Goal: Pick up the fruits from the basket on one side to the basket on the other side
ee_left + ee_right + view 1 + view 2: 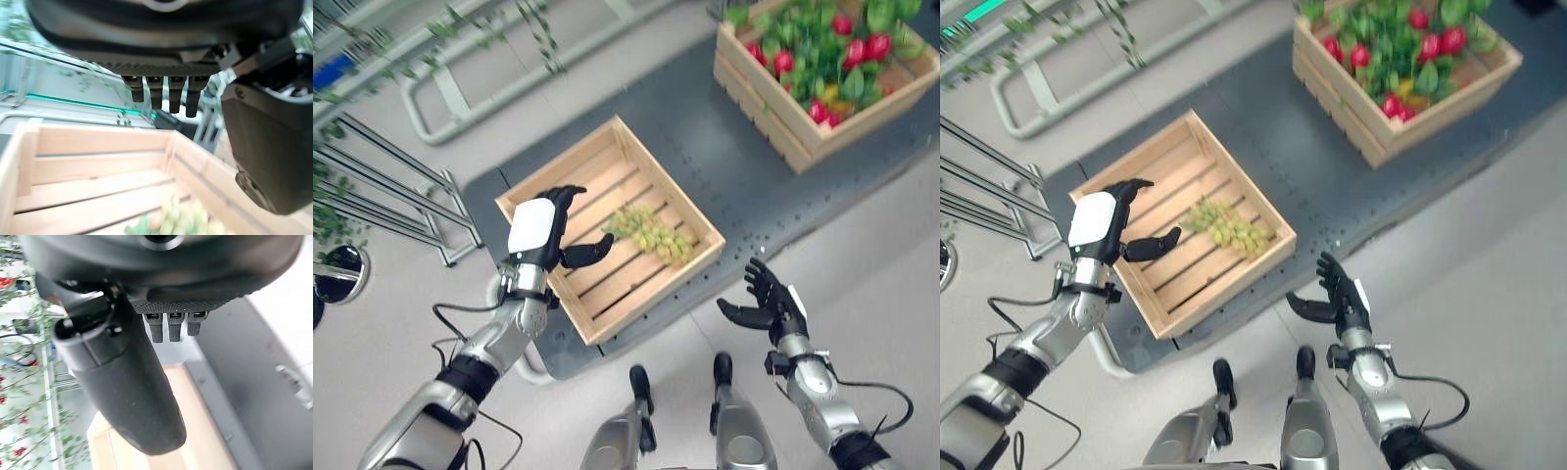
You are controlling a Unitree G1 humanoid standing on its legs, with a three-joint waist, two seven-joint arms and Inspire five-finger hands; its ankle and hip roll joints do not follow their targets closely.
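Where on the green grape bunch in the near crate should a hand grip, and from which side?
Probably from above, round the wide middle of the grape bunch: it lies flat on the slats of the crate, whose walls block low side approaches.

Left arm raised from lower left, bent at elbow. Left hand held up with white-covered back toward camera, fingers relaxed and extended, thumb stuck out sideways; nothing gripped. Right arm extended from lower right. Right hand held palm inward, fingers spread and slightly bent, thumb pointed inward; nothing gripped.
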